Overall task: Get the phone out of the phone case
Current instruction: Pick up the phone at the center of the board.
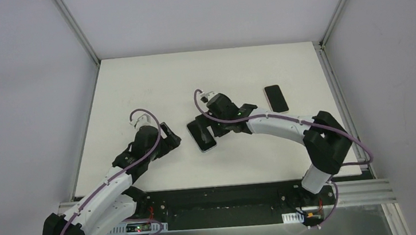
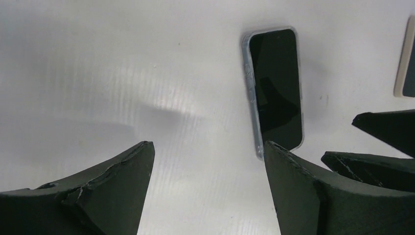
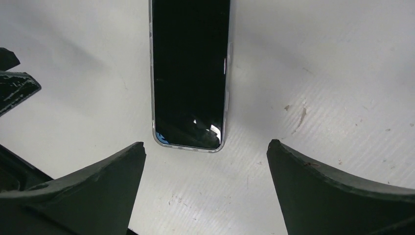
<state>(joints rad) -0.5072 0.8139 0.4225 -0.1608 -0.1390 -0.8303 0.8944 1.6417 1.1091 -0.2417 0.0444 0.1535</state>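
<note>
A dark-screened phone [image 1: 201,135] lies flat on the white table, with the clear rim of the phone case [image 3: 153,98] around its edge. My left gripper [image 1: 171,138] is just to its left, open and empty. In the left wrist view this gripper [image 2: 206,144] has bare table between its fingers, and the cased phone [image 2: 276,88] lies ahead to the right. My right gripper [image 1: 208,126] hovers at the phone's right side, open and holding nothing. In the right wrist view the gripper [image 3: 206,143] stands wide, with the near end of the phone [image 3: 190,73] just beyond its fingertips.
A second dark-screened phone [image 1: 276,98] with a pale edge lies flat at the back right; its edge [image 2: 405,63] shows in the left wrist view. Grey walls enclose the table [image 1: 133,84] on three sides. The two grippers are close together around the cased phone.
</note>
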